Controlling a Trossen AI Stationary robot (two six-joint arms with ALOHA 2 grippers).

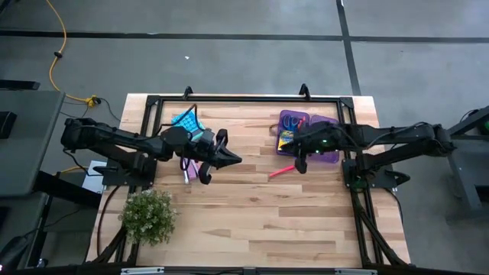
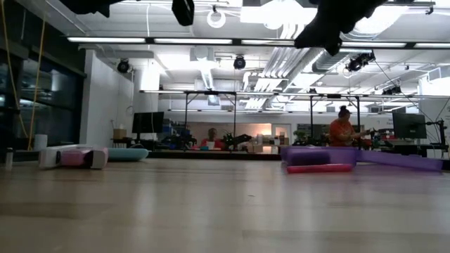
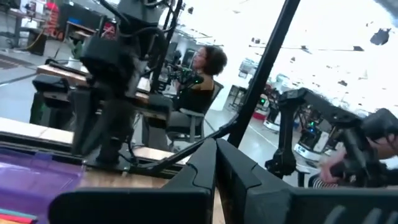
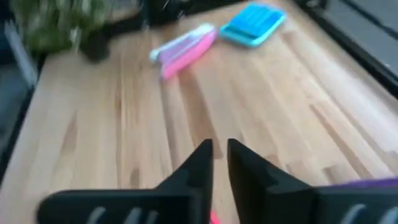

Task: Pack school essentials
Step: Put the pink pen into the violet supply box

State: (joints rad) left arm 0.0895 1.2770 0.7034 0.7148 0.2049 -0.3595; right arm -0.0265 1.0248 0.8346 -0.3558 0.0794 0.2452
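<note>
Partly packed: scissors (image 1: 286,123) in purple case (image 1: 330,156); pink pen (image 1: 280,171), blue calculator (image 1: 186,121) still on bench (image 1: 260,221). Left gripper (image 1: 229,160) fingers closed empty; right gripper (image 1: 300,165) fingers barely apart, empty.

Arms: two
Purple cases (image 1: 308,134): one, open
Blue calculators (image 1: 186,121): one
Red pens on bare table (image 1: 280,171): one
Pink-and-white items (image 4: 184,48): one
Potted plants (image 1: 147,216): one
Scissors (image 1: 289,122): one, in case

Pale striped wood tabletop (image 1: 252,221). Translucent purple case (image 1: 307,136) near the far right edge, blue and yellow inside. Pink-red pen (image 1: 280,171) beside it. Light blue calculator (image 1: 186,120) toward the far left; pink and white item (image 4: 184,48) nearby. Bushy green plant (image 1: 147,215) at the near left corner. 2 dark arms.
</note>
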